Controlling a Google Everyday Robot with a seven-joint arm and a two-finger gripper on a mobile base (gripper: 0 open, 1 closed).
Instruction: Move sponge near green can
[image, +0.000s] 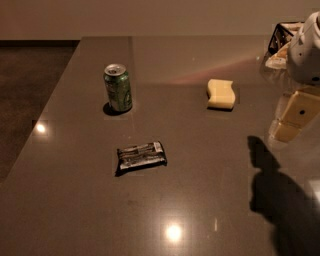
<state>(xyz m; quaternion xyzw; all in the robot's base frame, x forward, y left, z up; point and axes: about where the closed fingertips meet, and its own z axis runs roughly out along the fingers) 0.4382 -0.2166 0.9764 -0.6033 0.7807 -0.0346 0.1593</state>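
Observation:
The pale yellow sponge (221, 94) with wavy edges lies flat on the grey table, right of centre towards the back. The green can (118, 87) stands upright at the back left, well apart from the sponge. My gripper (292, 120) hangs at the right edge of the view, above the table, to the right of the sponge and nearer the front, with nothing seen in it. Its yellowish fingers (287, 131) point down and to the left.
A flat dark snack wrapper with silver print (141, 155) lies in the middle of the table (75, 200), in front of the can. A dark rack with items (281, 42) stands at the back right corner. The table's left edge drops to a dark floor.

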